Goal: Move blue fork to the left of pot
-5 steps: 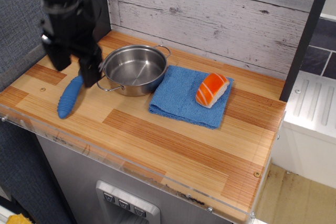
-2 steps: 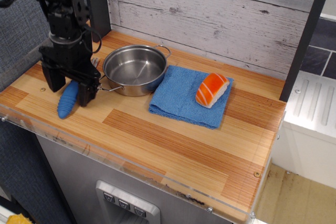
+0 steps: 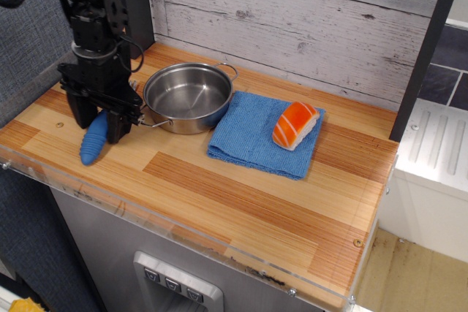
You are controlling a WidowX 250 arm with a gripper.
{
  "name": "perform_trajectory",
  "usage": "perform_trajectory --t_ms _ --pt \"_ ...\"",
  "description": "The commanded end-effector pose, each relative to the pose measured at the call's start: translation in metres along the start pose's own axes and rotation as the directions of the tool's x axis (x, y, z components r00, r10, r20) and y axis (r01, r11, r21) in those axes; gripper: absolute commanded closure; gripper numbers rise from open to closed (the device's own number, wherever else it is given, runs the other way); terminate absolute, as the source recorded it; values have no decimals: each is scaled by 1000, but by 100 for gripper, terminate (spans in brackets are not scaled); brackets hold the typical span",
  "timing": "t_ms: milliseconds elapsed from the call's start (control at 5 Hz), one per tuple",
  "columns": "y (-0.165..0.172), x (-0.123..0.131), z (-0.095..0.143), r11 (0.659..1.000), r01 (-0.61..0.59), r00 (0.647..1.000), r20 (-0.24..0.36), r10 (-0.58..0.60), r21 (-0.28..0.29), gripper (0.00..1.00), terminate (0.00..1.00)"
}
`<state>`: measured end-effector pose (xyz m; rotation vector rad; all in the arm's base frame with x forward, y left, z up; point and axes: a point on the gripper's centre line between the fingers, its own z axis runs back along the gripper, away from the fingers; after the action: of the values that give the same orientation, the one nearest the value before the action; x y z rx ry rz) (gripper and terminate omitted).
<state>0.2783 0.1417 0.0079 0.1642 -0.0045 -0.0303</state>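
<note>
The blue fork (image 3: 92,144) lies on the wooden counter to the left of the pot, its ribbed handle pointing toward the front edge. Its tines are mostly hidden behind my gripper. The shiny steel pot (image 3: 187,96) stands at the back left of the counter, empty, with wire loop handles. My black gripper (image 3: 99,126) is down at the counter, just left of the pot. Its two fingers are closed in against the sides of the fork's handle near its upper end.
A flat blue cloth (image 3: 256,140) lies right of the pot with an orange-and-white sushi piece (image 3: 295,125) on it. A dark post stands behind the arm at the back left. A clear plastic lip (image 3: 183,226) runs along the counter's front edge.
The gripper came down from above onto the fork, and its fingers have drawn closer together around the handle. The fork, pot, cloth and sushi have not moved.
</note>
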Motion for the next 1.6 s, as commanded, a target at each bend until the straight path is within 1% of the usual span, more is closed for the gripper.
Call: perform_trajectory --t_ms 0,200,400,600,800,1000,1200,1400 --pt "21 1 57 994 -94 989 122 87 51 100 0" --pt "27 -7 106 973 -162 980 139 140 163 100 0" --pt "-11 2 131 980 -83 984 167 53 179 100 0" --pt "-60 15 120 998 42 982 180 -50 49 100 0" --pt "-112 12 111 996 80 985 152 -86 47 100 0" --pt "-165 11 100 994 105 985 134 -108 29 100 0" --pt "-209 7 98 990 129 982 131 -136 59 100 0" --pt "-228 2 91 988 137 981 131 -145 70 100 0"
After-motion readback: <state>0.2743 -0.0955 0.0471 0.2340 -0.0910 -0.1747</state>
